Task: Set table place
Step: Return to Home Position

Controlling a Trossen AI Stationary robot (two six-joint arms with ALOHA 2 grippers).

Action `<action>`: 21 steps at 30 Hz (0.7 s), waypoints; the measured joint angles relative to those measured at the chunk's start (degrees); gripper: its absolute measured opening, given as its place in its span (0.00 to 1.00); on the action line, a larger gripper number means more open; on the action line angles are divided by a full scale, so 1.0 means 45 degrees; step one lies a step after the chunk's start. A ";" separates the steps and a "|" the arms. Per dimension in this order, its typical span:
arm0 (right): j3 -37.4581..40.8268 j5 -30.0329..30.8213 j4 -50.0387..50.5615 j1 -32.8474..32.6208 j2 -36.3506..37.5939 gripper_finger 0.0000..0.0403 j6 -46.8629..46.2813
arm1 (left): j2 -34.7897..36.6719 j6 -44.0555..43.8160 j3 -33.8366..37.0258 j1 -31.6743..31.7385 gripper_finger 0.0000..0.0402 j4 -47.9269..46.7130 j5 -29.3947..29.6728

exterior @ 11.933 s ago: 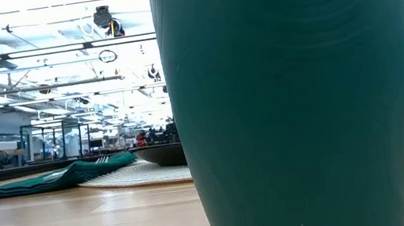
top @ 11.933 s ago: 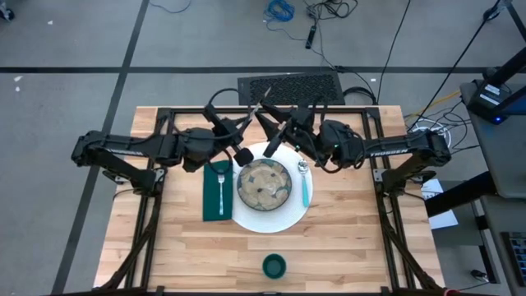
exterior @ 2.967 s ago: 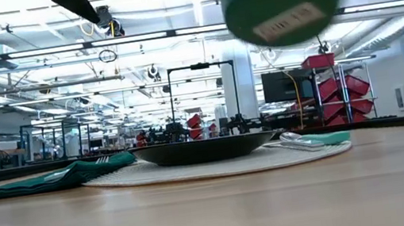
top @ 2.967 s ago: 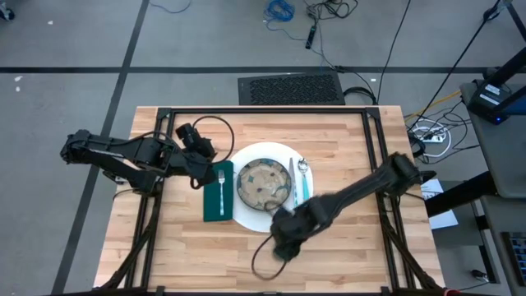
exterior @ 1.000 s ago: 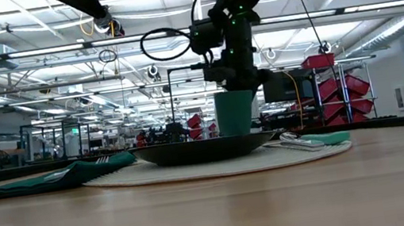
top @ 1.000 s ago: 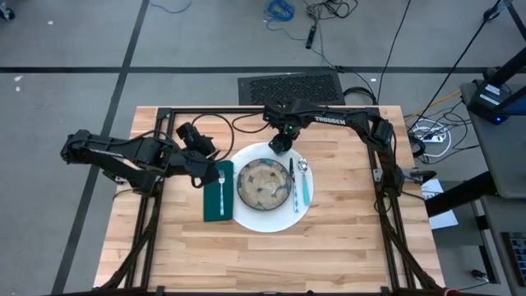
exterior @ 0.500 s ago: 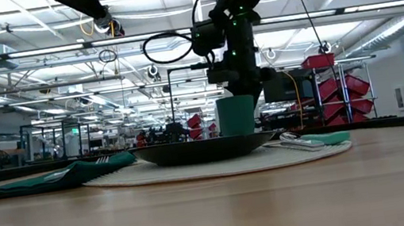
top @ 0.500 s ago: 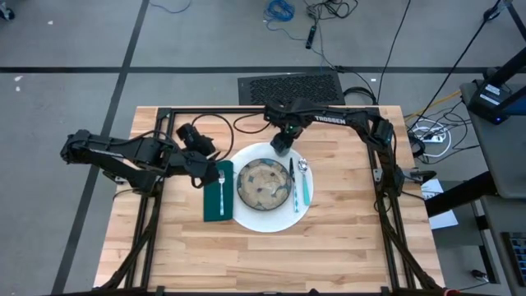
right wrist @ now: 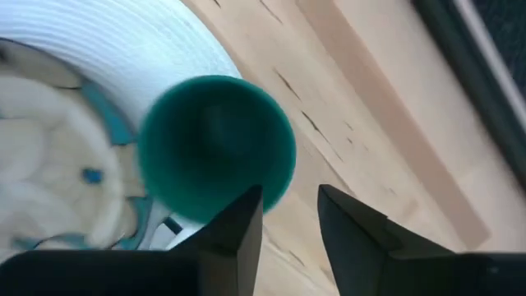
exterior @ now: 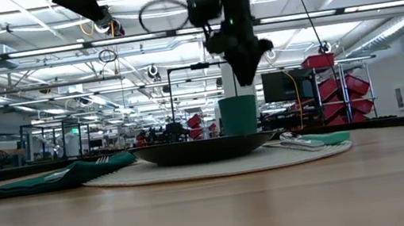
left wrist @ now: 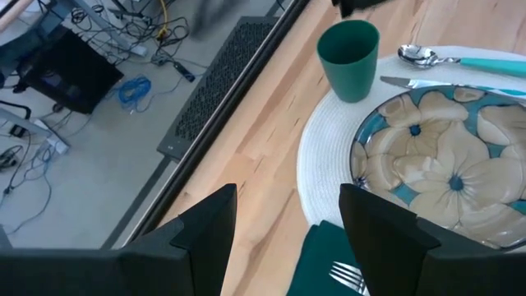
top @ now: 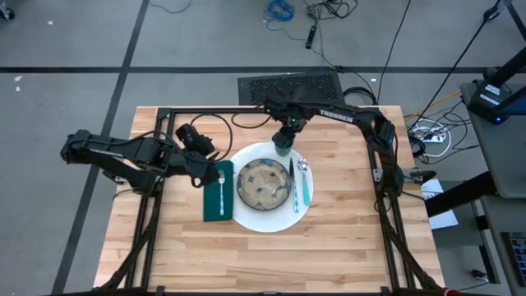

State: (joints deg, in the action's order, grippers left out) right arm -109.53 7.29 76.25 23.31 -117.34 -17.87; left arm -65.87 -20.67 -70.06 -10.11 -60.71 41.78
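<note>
Now the small dark green cup stands at upper centre, seemingly touching the rim of the round white plate; the right tool hangs released above it, left tool unclenched beside the dark green napkin.

Bright, even light falls from above on the light butcher-block wooden table, and the shadows on it are faint and soft. In the low view the far room's ceiling strip lights glare white, leaving the dark right arm a silhouette against them. The teal-handled spoon glints at its silver bowl.
</note>
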 joint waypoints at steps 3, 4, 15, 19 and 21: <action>-0.1493 0.0044 0.1159 -0.0192 0.0005 0.26 0.0239 | 0.0001 0.0002 0.0000 0.0000 0.50 0.0000 0.0005; -0.2051 0.0049 0.1502 -0.0276 0.0005 0.26 0.0301 | 0.0001 0.0005 0.0000 0.0000 0.50 0.0000 0.0010; -0.5121 0.1009 0.0870 -0.1967 0.1276 0.26 -0.0539 | 0.0001 -0.0266 0.0000 0.0000 0.50 0.0105 0.0029; -0.5085 0.2925 0.0094 -0.3060 0.1818 0.26 -0.1415 | 0.0017 0.1367 0.0005 0.0013 0.50 0.1484 -0.0070; -0.5077 0.3244 0.0010 -0.3567 0.1967 0.26 -0.1645 | 0.0251 0.1708 0.0010 0.0043 0.50 0.2580 -0.0803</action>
State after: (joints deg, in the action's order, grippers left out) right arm -132.38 21.89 76.29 7.26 -108.49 -25.27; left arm -64.75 -12.98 -70.02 -9.92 -49.10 38.17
